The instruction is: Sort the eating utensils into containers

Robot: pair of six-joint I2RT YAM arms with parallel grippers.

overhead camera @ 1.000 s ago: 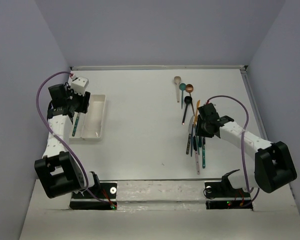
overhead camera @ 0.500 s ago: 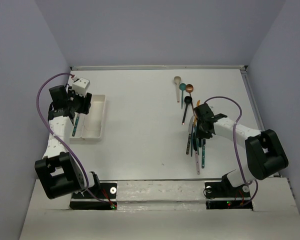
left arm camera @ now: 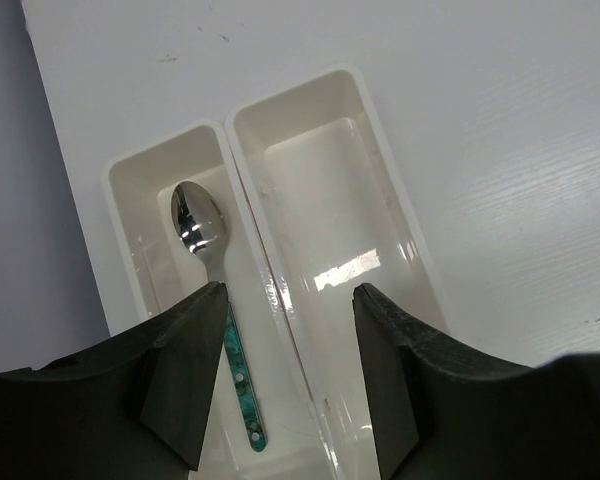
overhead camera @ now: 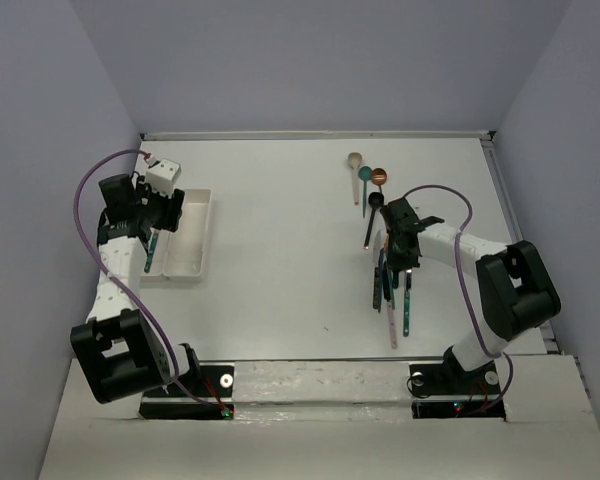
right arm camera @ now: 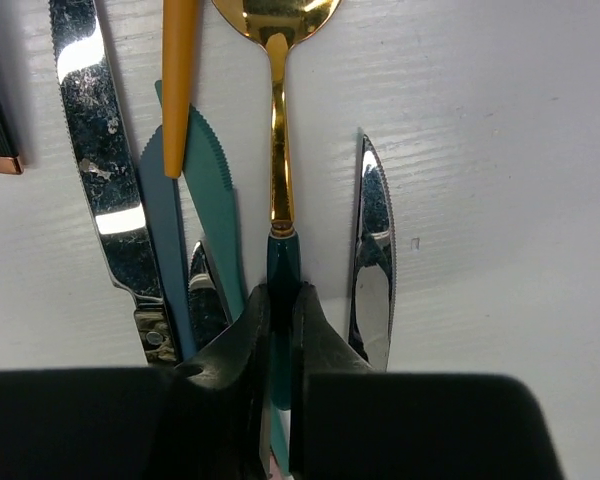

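1. Claw of right arm (right arm camera: 278, 305): pressed together, pinching the teal handle of a gold-bowled spoon (right arm camera: 277, 120) that lies on the bench (right arm camera: 500, 150). A silver knife (right arm camera: 372, 260) and a teal knife (right arm camera: 215, 190) flank the claw, one on either side.
2. Claw of left arm (left arm camera: 290, 330): spread, poised above the paired white trays (left arm camera: 320, 190). A teal-handled silver spoon (left arm camera: 202, 225) lies in the compartment at the claw's left finger.

We see the right gripper (right arm camera: 278, 305), jaws apart a second ago, now clamped on the dark green handle of the gold spoon (right arm camera: 277, 150). It has slid farther over the pile, and its elbow has swung in from the right.
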